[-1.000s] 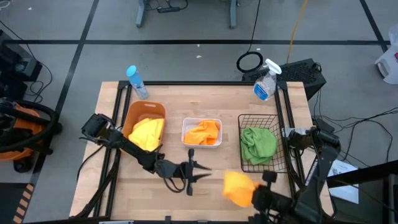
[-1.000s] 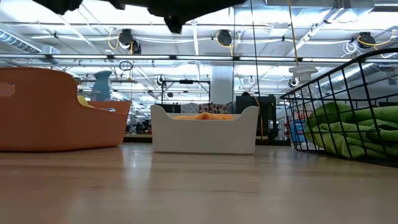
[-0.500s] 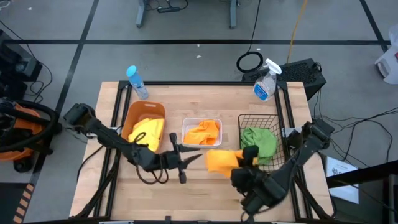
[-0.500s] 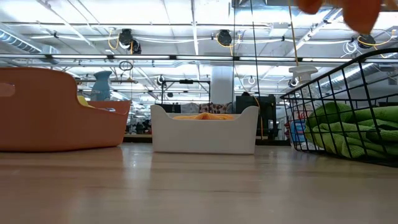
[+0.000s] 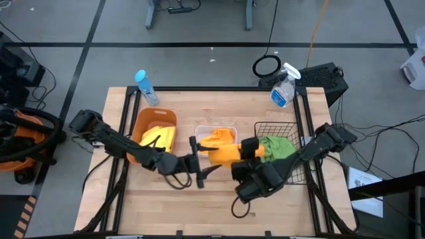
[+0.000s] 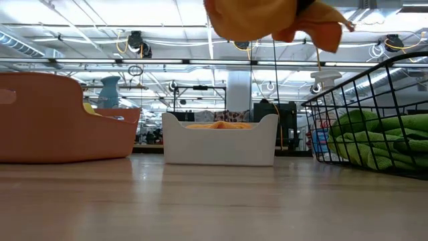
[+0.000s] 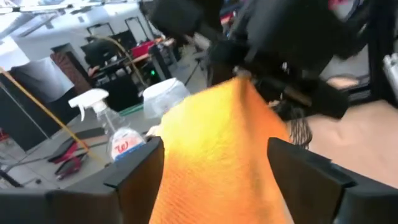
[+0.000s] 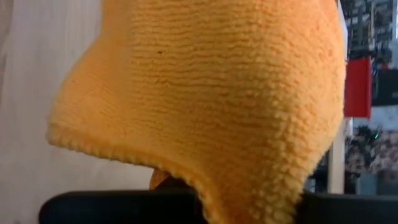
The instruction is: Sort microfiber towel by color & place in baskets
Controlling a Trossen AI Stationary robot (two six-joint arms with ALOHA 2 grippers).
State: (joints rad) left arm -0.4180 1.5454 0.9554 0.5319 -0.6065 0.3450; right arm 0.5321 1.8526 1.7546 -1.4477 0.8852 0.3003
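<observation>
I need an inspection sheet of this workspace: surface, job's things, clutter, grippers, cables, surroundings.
Surface: light wooden table top, bare at the front.
Job's things: orange-brown rounded plastic tub holds yellow cloth; white rectangular plastic tub holds orange cloth; black wire-mesh basket holds green cloth; a second orange fuzzy cloth hangs in the air beside the white tub.
Clutter: clear spray bottle; blue-capped bottle.
Grippers: right gripper holds the hanging cloth; left gripper, jaws open, faces it.
Cables: black coil on the floor.
Surroundings: grey floor, workshop behind.
</observation>
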